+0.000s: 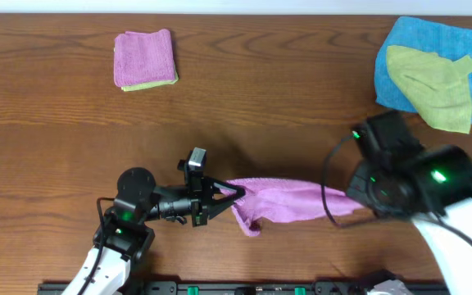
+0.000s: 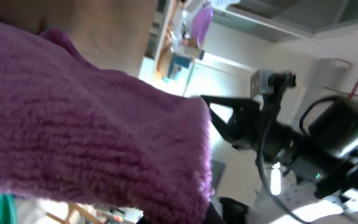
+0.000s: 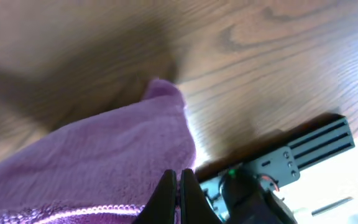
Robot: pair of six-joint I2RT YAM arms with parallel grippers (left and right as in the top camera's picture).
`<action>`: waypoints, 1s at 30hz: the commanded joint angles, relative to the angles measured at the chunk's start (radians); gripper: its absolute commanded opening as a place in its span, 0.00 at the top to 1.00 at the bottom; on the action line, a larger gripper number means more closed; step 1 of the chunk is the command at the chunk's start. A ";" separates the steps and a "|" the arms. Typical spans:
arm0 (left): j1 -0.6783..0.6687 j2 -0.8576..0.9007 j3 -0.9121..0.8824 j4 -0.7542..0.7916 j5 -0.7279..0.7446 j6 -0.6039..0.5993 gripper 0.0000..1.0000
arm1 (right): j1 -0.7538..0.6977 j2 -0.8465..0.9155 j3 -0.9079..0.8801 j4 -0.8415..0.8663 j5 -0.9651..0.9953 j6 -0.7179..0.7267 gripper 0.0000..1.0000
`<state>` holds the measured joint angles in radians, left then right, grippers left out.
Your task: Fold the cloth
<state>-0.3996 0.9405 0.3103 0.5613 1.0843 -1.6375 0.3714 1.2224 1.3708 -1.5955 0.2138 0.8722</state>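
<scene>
The purple-magenta cloth [image 1: 289, 201] hangs stretched between my two grippers near the front of the table, with one corner drooping at its left end. My left gripper [image 1: 238, 194] is shut on the cloth's left end. In the left wrist view the cloth [image 2: 92, 124] fills the left part of the frame and hides the fingers. My right gripper [image 1: 357, 203] is shut on the right end. In the right wrist view its fingers [image 3: 179, 186] pinch the edge of the cloth [image 3: 104, 155] above the table. No white tag shows.
A folded pink cloth on a yellow-green one [image 1: 144, 59] lies at the back left. A bright blue cloth [image 1: 400, 74] with a crumpled yellow-green cloth [image 1: 433, 86] on it lies at the back right. A black rail [image 1: 244, 288] runs along the front edge.
</scene>
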 commanded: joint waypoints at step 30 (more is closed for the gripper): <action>0.000 0.005 0.007 -0.365 -0.710 0.518 0.46 | 0.008 0.446 -0.031 0.856 0.208 -0.234 0.01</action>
<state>-0.4011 0.9428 0.3107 0.1867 0.3317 -1.1233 0.3725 1.6806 1.3380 -0.7261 0.4004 0.7380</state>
